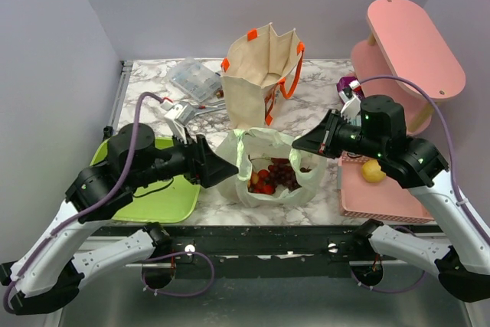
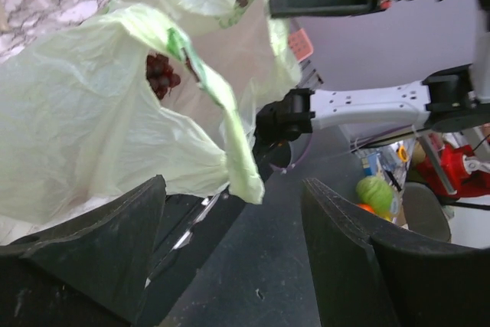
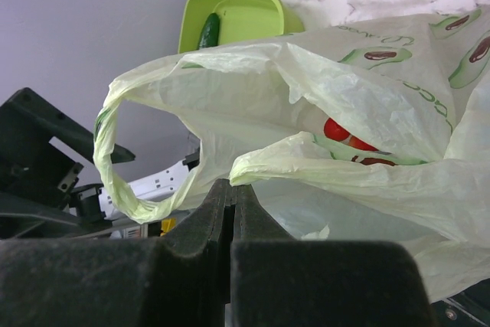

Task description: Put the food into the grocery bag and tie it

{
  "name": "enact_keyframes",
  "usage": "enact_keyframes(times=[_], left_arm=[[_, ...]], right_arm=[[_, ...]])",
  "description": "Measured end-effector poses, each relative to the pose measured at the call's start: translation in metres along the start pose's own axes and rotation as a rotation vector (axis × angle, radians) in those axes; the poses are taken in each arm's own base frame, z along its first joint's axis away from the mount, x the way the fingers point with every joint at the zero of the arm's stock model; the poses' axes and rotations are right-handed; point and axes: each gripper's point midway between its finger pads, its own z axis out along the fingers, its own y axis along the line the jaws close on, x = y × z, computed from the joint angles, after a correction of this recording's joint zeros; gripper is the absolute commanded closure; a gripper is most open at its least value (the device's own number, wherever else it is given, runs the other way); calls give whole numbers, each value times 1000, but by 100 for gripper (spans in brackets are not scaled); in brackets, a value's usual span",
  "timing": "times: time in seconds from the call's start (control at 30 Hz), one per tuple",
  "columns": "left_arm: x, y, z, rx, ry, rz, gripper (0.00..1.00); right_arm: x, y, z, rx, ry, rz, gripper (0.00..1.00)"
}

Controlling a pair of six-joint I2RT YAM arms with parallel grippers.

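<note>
The grocery bag (image 1: 264, 142) sits on the marbled desk (image 1: 318, 97) between the two claws — thin, crinkled, pale green film that is half see-through, printed with halved avocados, its mouth gaping upward. Inside lie dark red grapes (image 1: 285, 173) and, beside them, red tomatoes (image 1: 262, 185). The right claw (image 3: 227, 189) is closed down to a hairline gap at the bag's right rim. The film of a handle loop (image 3: 115, 151) runs right into its tips and looks pinched there. The left claw (image 1: 228, 168) is at the bag's opposite side with its fingers spread wide, holding nothing — a strip of the bag's handle hangs just beyond the tips. A yellow lemon (image 1: 373, 171) rests on a pink tray (image 1: 383, 203) behind the right claw, outside the bag.
</note>
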Motion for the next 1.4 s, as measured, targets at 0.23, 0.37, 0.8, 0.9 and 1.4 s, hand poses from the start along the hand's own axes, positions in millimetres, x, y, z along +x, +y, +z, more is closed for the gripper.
enact_keyframes(times=[0.23,0.37,0.8,0.9,1.4], left_arm=[[-7,-8,-32,15,-82,16,49],[6,9,-24,-28,-57,8,52],[7,53,28,-171,-10,154,53],[-2,57,38,-189,-16,202,53],[-19,51,61,-128,-42,398,44]], right_arm=[[0,9,-4,-39,6,-29,99],[-2,16,-11,-69,-10,-46,98],[-1,34,-10,-249,-59,-101,99],[0,40,-3,-289,-39,-115,99],[20,50,30,-403,167,-228,99]])
